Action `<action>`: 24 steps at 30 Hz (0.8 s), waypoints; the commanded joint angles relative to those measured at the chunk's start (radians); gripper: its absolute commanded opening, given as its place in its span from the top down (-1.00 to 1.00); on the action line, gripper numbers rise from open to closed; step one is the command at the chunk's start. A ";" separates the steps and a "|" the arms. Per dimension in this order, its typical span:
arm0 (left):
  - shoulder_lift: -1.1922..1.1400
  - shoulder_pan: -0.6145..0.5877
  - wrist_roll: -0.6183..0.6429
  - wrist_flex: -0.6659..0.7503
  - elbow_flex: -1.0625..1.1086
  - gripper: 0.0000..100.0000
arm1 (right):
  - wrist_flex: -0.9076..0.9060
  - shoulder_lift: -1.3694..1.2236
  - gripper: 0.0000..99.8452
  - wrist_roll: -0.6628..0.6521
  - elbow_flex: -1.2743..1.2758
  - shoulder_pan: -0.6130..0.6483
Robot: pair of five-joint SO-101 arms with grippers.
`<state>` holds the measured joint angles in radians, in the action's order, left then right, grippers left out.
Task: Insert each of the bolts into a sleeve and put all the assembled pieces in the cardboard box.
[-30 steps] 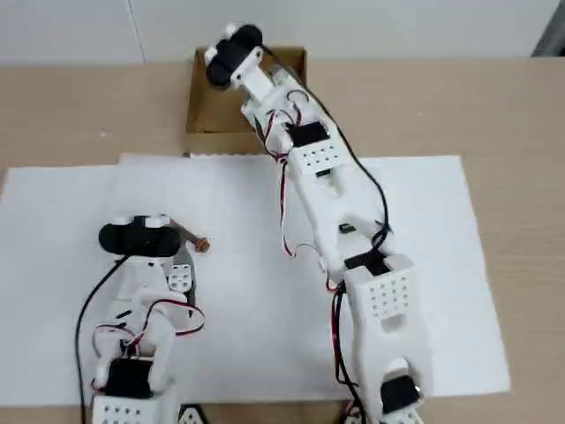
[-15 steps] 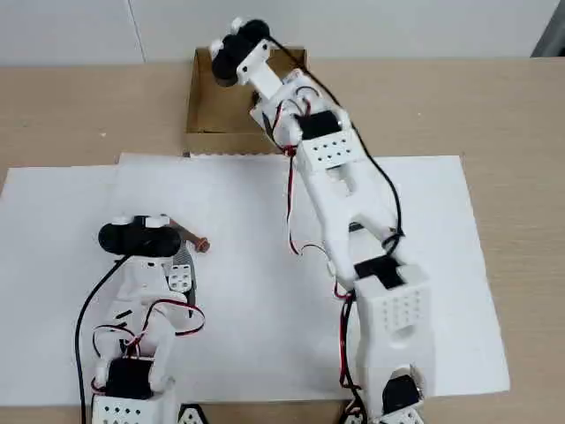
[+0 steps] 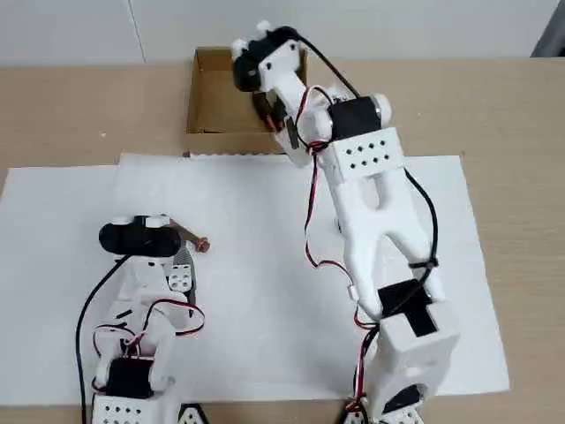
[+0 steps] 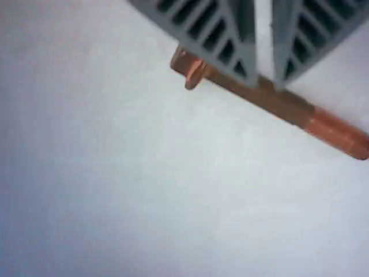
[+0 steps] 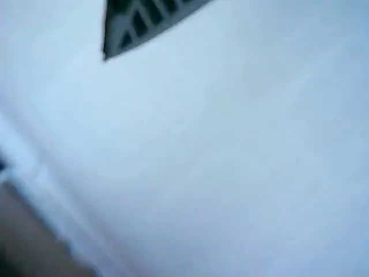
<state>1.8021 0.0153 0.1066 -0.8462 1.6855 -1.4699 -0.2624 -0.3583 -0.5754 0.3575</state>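
Note:
A copper-coloured bolt (image 4: 248, 92) lies on the white paper, and my left gripper (image 4: 263, 81) is shut on its shaft, with the head and the far end sticking out on either side. From above, this bolt (image 3: 196, 242) pokes out to the right of the left gripper (image 3: 184, 247) at the lower left of the table. The cardboard box (image 3: 205, 99) stands at the back. My right gripper (image 3: 278, 122) hangs over the box's front right corner, open with nothing in it. One grey finger (image 5: 144, 23) is over the paper. The right arm hides part of the box's inside.
A large white paper sheet (image 3: 247, 300) covers the middle of the wooden table (image 3: 512, 115). The right arm's body stretches from the front edge up across the sheet's right half. Red and black cables hang off both arms.
The right arm has swung rightward and drawn back, carrying its gripper from over the box's middle to the front right corner. The left arm and its bolt stayed put.

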 commanded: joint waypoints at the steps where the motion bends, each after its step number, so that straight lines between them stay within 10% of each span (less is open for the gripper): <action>1: 0.003 -0.002 -0.003 -0.005 -0.004 0.99 | -0.156 0.073 0.73 0.086 -0.049 -0.022; 7: 0.003 -0.002 -0.003 -0.005 -0.004 0.99 | -0.202 0.071 0.73 0.046 -0.041 -0.101; 24: 0.003 0.002 -0.003 -0.005 -0.004 0.99 | -0.162 0.068 0.73 -0.621 0.373 -0.120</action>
<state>1.8021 0.0153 0.1066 -0.8462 1.6855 -1.6525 -0.2424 -0.8938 -0.2179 0.2440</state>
